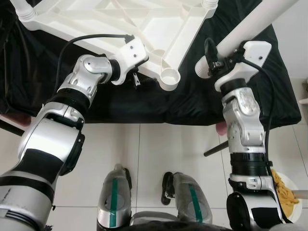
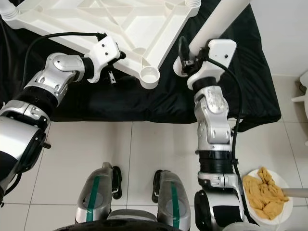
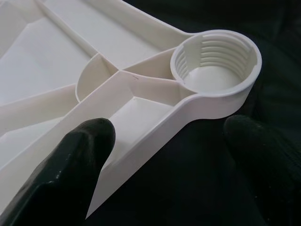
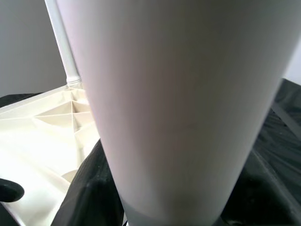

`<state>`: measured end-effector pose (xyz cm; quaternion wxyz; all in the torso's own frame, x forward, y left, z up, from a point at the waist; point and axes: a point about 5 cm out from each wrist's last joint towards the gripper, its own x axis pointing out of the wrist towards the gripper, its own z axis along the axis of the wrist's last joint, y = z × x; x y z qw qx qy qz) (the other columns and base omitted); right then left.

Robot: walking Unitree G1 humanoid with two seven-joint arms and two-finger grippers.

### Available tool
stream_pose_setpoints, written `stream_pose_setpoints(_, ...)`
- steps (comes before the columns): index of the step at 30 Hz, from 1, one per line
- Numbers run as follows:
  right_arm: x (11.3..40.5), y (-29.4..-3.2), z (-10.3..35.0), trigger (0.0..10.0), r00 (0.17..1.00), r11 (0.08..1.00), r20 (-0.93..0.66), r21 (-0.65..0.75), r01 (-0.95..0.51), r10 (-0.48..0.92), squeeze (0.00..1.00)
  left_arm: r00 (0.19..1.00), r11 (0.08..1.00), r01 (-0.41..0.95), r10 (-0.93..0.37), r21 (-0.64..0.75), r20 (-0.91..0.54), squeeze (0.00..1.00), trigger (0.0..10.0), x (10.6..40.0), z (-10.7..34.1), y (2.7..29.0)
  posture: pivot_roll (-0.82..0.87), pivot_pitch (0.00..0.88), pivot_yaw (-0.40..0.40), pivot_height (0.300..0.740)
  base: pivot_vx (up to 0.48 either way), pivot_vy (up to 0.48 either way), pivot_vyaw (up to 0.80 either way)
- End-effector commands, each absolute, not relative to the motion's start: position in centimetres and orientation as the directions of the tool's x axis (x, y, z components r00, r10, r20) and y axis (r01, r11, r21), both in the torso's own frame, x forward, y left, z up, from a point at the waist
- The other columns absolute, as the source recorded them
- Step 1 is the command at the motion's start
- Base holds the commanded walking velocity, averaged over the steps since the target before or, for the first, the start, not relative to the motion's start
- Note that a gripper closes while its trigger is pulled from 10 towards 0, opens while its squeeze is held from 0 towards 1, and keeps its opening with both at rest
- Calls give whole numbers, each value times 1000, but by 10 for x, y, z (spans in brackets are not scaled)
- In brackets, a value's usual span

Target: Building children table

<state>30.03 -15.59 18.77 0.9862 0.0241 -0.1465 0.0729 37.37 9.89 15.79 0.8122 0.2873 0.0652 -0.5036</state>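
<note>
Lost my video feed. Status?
Left claw open astride tabletop edge near empty corner socket. Right claw shut on table leg, beside socket. Nothing between them.

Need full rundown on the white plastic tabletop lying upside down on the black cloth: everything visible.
The white plastic tabletop lies underside up on the black cloth, showing moulded ribs that run to round corner sockets. The near corner socket is empty and threaded inside. Far corners already hold white legs. The left gripper straddles its edge beside that socket, fingers open. The right gripper holds another white tube leg just right of it.
</note>
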Motion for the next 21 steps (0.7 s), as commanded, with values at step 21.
stream_pose_setpoints(21, 275, -155, 180, 10000, 966, 994, 242, 35, -105, 94, 0, 439, 241, 880, -741, 409, -508, 0, 10000, 384, 172, 98, -63, 179, 101, 740, 0, 0, 0)
